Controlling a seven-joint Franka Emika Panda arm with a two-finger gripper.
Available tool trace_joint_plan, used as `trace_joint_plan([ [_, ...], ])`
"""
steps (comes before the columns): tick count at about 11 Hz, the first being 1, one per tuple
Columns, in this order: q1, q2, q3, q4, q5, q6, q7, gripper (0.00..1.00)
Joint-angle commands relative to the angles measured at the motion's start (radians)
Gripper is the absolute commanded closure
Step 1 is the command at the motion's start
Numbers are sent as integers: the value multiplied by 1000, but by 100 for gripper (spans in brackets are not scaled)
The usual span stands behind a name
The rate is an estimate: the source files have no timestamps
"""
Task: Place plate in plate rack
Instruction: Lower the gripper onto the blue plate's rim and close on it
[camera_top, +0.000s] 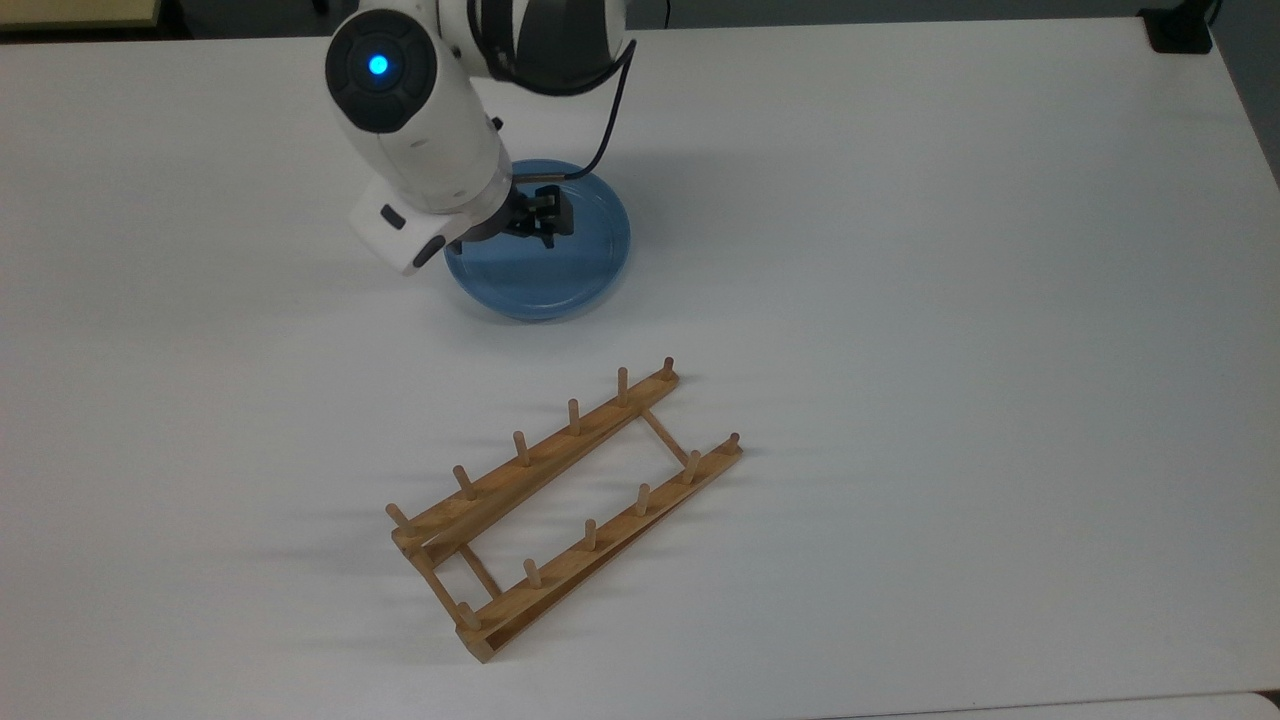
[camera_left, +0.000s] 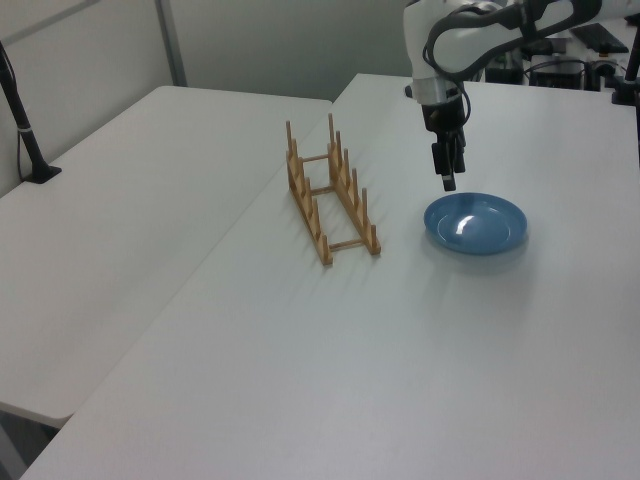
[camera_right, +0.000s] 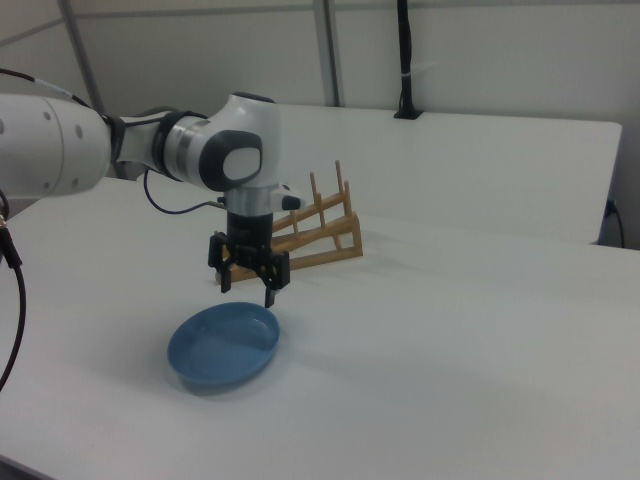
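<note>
Fingers (camera_right: 248, 290) spread open above the plate (camera_right: 222, 346), whose edge the arm hides in top view.

i work in what looks like a robotics lab or an office room set up for testing. my table (camera_top: 900, 300) is a plain white one, and in the left view a second white table (camera_left: 120, 240) stands pushed against it. pale partition panels (camera_right: 480, 50) with metal uprights close off the space behind. a black pole (camera_left: 25, 130) is clamped to the second table's edge. at the far right of the left view, cables and dark electronic gear (camera_left: 570, 45) crowd another surface.
</note>
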Motion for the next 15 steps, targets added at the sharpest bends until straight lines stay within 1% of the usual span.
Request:
trace_joint_plan([
  [1,-23,35,-5,3,13,52,-80,7],
  [2,-26,40,-5,3,10,52,-104,10],
  [3,-45,41,-5,3,8,50,-164,14],
  [4,-48,46,-5,0,7,38,-223,20],
  [5,-45,72,-5,0,3,35,-265,23],
  [7,-52,84,-5,0,-18,38,-282,35],
  [8,-57,87,-5,-2,-18,40,-307,37],
  [10,-57,97,-5,-2,-20,44,-313,38],
  [12,-57,100,-4,-2,-20,53,-313,48],
  [13,-57,100,-4,-2,-20,58,-313,49],
  [15,-57,115,-2,-2,-23,64,-313,62],
])
